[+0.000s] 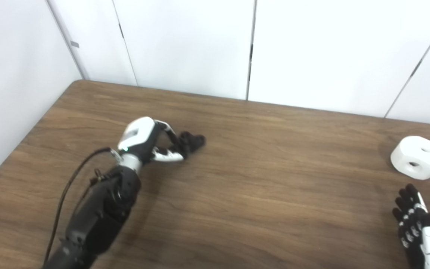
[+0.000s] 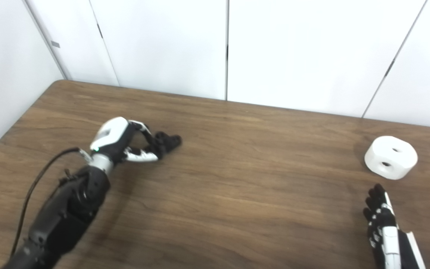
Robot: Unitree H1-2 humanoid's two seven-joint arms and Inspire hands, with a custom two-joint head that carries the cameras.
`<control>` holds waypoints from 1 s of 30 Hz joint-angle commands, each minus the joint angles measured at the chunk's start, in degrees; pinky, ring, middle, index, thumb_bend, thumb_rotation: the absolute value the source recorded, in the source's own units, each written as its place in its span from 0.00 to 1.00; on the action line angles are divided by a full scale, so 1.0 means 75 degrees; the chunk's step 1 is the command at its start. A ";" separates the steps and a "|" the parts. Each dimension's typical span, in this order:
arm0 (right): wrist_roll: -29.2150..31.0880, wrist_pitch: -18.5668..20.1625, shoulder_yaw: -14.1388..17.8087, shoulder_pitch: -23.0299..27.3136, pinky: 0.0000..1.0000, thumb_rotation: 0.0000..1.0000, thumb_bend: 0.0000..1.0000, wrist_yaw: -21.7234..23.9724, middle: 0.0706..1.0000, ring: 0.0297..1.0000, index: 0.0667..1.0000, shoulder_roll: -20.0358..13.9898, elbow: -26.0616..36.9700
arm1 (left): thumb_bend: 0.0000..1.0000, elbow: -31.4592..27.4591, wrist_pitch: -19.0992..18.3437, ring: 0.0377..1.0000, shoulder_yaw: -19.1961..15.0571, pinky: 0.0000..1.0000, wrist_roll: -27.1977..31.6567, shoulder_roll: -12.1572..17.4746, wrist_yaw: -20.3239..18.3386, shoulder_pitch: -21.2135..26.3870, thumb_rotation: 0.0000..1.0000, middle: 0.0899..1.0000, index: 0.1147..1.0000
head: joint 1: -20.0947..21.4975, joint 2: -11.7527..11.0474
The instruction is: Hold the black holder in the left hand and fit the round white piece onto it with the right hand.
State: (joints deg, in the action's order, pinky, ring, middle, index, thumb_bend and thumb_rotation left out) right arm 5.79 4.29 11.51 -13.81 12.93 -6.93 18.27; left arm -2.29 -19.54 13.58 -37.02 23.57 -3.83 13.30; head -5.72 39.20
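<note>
The black holder (image 1: 196, 141) is a small dark lump on the wooden table (image 1: 259, 186), left of the middle. My left hand (image 1: 151, 144) reaches it from the left. Its fingers and thumb close together on the holder's near end, low on the table top. The holder's shape is hard to tell apart from the dark fingertips. The round white piece (image 1: 418, 157), a thick disc with two holes, lies at the far right of the table. My right hand (image 1: 413, 220) is open with its fingers straight, just in front of the white piece and apart from it.
White wall panels (image 1: 185, 45) stand behind the table's far edge. The table's left edge runs diagonally past my left arm (image 1: 99, 213), which trails a black cable (image 1: 65, 190). Bare wood lies between the two hands.
</note>
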 commanded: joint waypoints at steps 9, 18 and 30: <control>-0.0144 -0.0148 -0.0399 -0.1027 1.00 1.00 0.62 -0.0212 1.00 1.00 1.00 -0.0017 0.0477 | 0.51 -0.1167 0.0544 0.89 0.0937 0.89 -0.0748 -0.0166 -0.0436 -0.0750 0.07 0.78 0.42 | 0.0466 0.0157; -0.0398 0.0047 -0.0822 -0.1051 1.00 1.00 0.64 -0.0693 0.99 1.00 1.00 0.0014 0.0729 | 0.52 -0.1858 0.1027 0.90 0.1419 0.90 -0.1086 -0.0361 -0.0839 -0.1353 0.06 0.78 0.42 | 0.1037 0.0310; -0.0632 0.0269 -0.1153 -0.1129 1.00 1.00 0.67 -0.1047 0.98 1.00 1.00 0.0011 0.1021 | 0.52 -0.2365 0.1343 0.90 0.2033 0.91 -0.1346 -0.0690 -0.1461 -0.1948 0.06 0.79 0.42 | 0.1443 0.0503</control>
State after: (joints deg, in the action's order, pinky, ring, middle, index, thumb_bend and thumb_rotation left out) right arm 1.57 5.45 3.43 -21.36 5.40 -7.81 24.58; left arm -19.95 -10.43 27.45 -46.42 18.15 -11.58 -0.79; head 5.09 42.89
